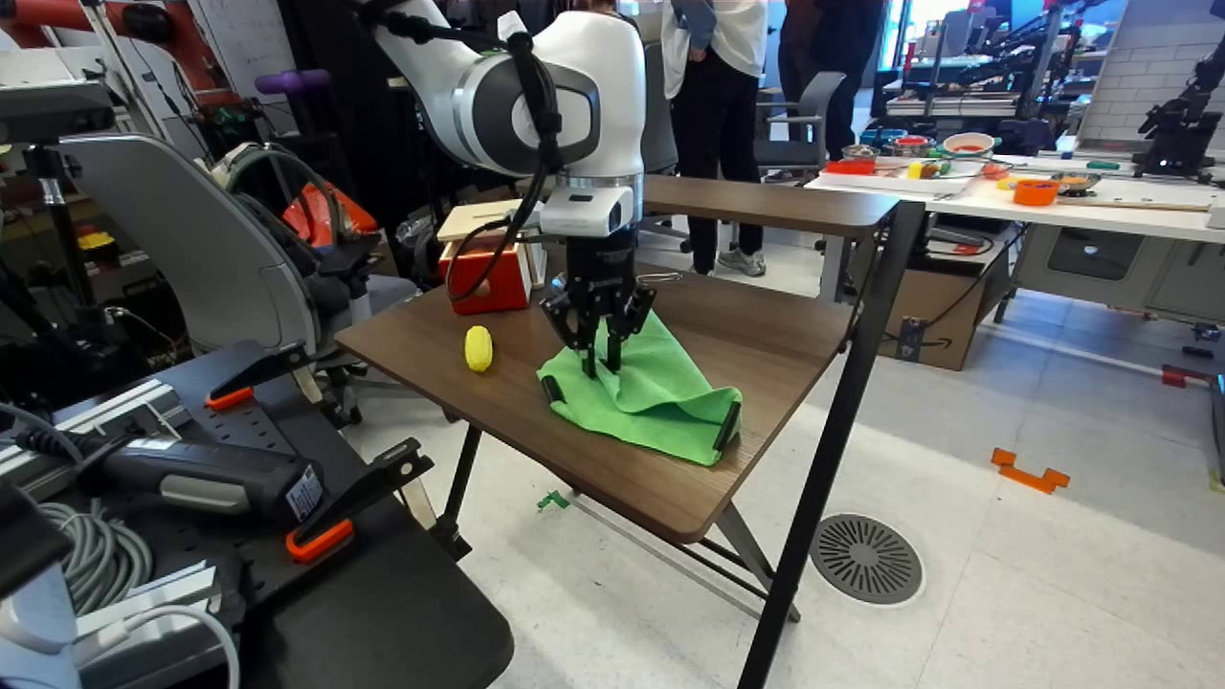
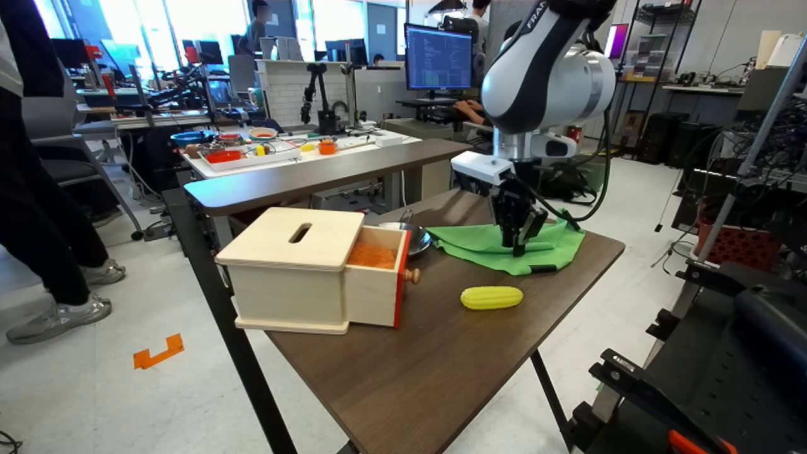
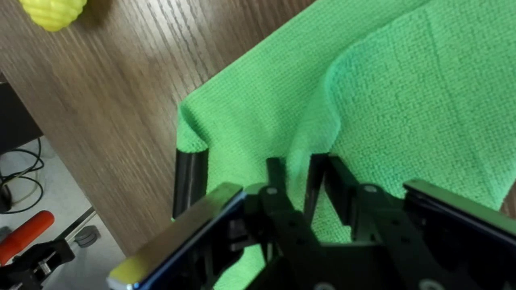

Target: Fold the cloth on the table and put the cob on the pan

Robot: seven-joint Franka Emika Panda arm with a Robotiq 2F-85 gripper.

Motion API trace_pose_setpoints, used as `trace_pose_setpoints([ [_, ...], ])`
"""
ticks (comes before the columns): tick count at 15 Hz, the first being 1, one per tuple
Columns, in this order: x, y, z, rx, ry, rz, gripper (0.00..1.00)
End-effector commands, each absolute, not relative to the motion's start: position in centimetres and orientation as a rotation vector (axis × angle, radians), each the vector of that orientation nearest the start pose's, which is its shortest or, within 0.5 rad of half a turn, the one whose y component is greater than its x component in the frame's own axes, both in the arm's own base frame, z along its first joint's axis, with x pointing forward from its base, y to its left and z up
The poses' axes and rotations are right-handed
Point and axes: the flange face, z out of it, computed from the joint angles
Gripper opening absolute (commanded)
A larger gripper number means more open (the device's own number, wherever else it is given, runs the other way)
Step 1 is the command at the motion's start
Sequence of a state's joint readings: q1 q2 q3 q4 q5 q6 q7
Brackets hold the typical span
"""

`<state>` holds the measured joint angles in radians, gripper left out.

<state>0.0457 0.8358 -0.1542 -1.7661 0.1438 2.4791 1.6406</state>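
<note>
Currently pointing the gripper (image 1: 601, 367) straight down into the green cloth (image 1: 660, 411) on the table (image 1: 766, 316). In the wrist view, shows both fingers (image 3: 276, 171) close together with a raised fold of cloth between; cannot tell whether clamped on it. From that fold, shows a rumpled edge running toward one o'clock. In an exterior view, can spot black strips (image 1: 552, 388) on the cloth at nine o'clock and near four. Can see the yellow cob (image 2: 492, 297) lying apart from the cloth, toward seven o'clock from it in an exterior view, and toward ten in the wrist view. Can make out the pan (image 2: 419, 241) at nine o'clock from the cloth, partly hidden behind the pulled-out drawer (image 2: 372, 296) of a wooden box (image 2: 284, 296).
</note>
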Motion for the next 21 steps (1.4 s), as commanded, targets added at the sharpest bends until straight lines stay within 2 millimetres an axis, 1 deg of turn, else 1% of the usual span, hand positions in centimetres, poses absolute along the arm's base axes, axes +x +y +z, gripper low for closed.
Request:
trace_pose_setpoints([
  [1,62.5,-7.4,10.9,-1.985,2.539,0.08,0.66],
  [4,62.2,-7.9,14.3,-1.987,2.497,0.056,0.88],
  [6,61.5,-7.4,17.0,-1.997,2.458,0.029,0.99],
  [8,60.2,-6.0,19.1,-2.036,2.4,0.03,1.0],
  [9,59.3,-4.7,19.8,-2.058,2.369,0.031,1.0],
  [10,58.5,-3.7,20.3,-2.076,2.347,0.031,1.0],
  [11,57.5,-2.2,20.6,-2.094,2.328,0.043,1.0],
  [12,56.6,-0.9,20.7,-2.103,2.311,0.059,1.0],
  [13,55.6,0.7,20.3,-2.112,2.302,0.077,1.0],
  [15,53.8,3.6,19.2,-2.148,2.293,0.102,1.0],
  [17,52.5,5.8,17.7,-2.162,2.303,0.106,1.0],
  [19,51.8,7.3,16.3,-2.142,2.328,0.09,1.0],
  [21,51.5,8.1,15.2,-2.096,2.373,0.061,1.0],
])
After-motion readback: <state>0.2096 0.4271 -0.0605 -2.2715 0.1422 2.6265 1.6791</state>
